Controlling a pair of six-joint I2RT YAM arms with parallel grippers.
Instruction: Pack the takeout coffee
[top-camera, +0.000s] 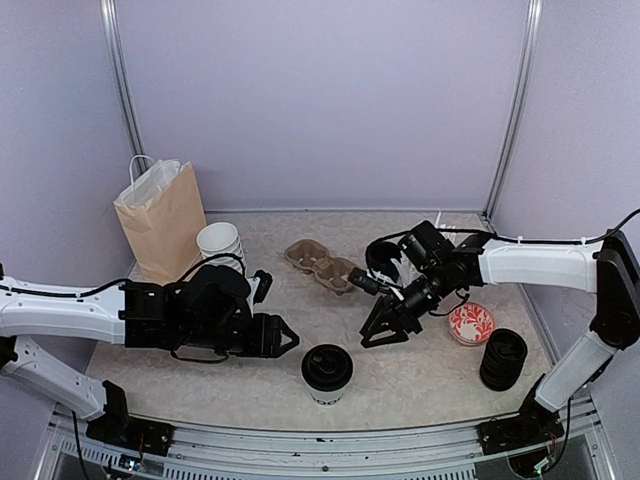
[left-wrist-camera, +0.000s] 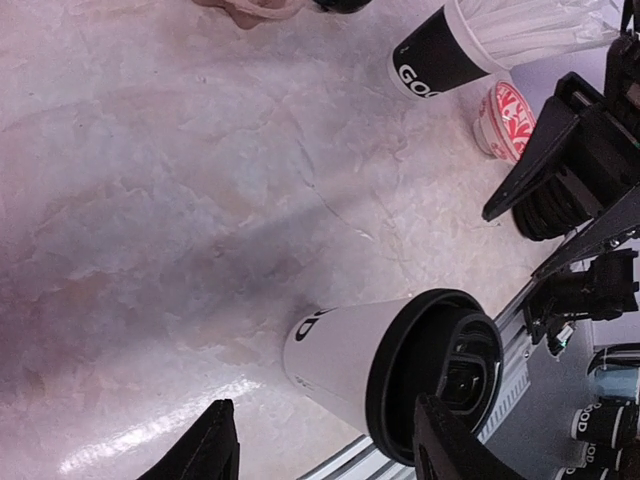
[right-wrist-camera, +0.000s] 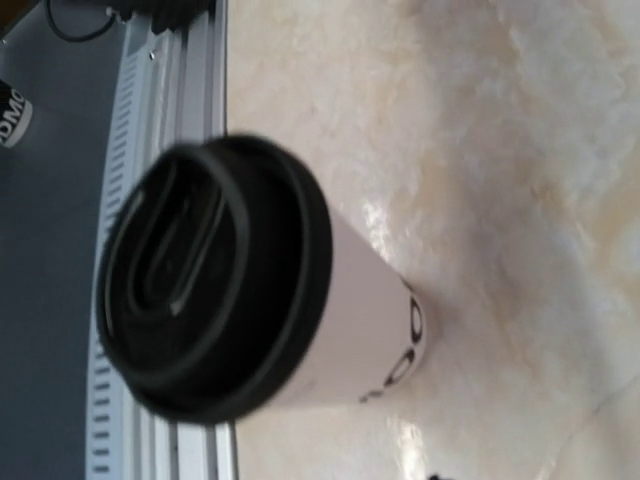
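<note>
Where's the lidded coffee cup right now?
Top view: the lidded cup stands near the front rail, centre, between the left end effector and right end effector, touching neither.

White cup (left-wrist-camera: 345, 360) with black lid (top-camera: 327, 366) and lettering, brown tray (top-camera: 320, 266), red-and-white swirled dish (top-camera: 471, 323), tan bag (top-camera: 162, 220).

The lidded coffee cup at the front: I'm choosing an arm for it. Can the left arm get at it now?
Probably yes. The left gripper sits just left of the lidded cup, jaws open toward it, with only bare table between them.
</note>
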